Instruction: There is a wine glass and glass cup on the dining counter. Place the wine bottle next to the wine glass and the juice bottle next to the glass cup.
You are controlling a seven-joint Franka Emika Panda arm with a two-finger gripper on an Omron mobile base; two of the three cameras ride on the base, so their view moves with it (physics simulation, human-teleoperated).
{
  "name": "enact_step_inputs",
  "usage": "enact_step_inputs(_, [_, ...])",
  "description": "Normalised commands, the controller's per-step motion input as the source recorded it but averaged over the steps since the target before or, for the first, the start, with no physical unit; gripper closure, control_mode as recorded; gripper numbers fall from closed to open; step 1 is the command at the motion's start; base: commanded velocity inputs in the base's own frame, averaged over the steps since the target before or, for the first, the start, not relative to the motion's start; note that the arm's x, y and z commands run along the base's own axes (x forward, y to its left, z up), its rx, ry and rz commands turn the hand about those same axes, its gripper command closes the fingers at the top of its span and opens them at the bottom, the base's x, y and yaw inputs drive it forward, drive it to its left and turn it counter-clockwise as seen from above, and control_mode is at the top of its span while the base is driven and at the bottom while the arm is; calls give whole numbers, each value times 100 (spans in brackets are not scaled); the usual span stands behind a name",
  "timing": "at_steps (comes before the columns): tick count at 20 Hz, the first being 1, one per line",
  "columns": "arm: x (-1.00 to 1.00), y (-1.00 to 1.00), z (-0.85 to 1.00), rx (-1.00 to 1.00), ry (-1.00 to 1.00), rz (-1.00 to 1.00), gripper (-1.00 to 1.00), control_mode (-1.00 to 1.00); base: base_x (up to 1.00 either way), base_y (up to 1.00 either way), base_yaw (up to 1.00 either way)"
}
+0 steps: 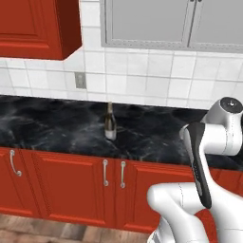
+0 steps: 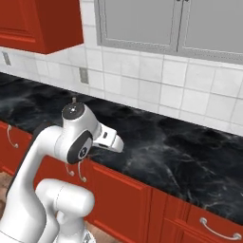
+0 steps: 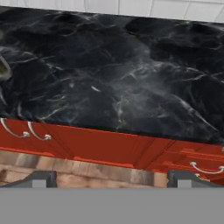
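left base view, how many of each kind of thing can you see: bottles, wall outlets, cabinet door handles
bottles: 1, the wine bottle on the black counter
wall outlets: 1
cabinet door handles: 3
total: 5

Arm [image 1: 199, 161]: rose from the 5 o'clock corner of the left base view and from the 7 o'clock corner of the right base view, folded upward at the elbow.
Upper joint [image 2: 76, 112]: stood as the highest part of the arm, a dark round cap on top.
Forearm [image 2: 108, 139]: reached forward from that joint toward 3 o'clock in the right base view, roughly level.
Gripper [image 3: 112, 178]: jaws stood spread wide, nothing between them.
Fingertips [image 3: 43, 178]: two dark tips sat at 7 and 5 o'clock in the hand view, well apart.
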Motion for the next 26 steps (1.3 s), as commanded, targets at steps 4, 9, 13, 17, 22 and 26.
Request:
enact_step_inputs(4, [0,0,0,0,0,0,-100,100,41,25,-2])
enact_step_inputs(9, [0,0,0,0,0,0,-100,100,32,30,-3])
enact_step_inputs(13, [0,0,0,0,0,0,-100,100,54,24,-5])
enact_step_inputs(17, [0,0,0,0,0,0,-100,100,60,18,-6])
enact_step_inputs(22, [0,0,0,0,0,0,-100,100,47,14,-5])
enact_step_inputs(26, [0,0,0,0,0,0,-100,100,43,9,-6])
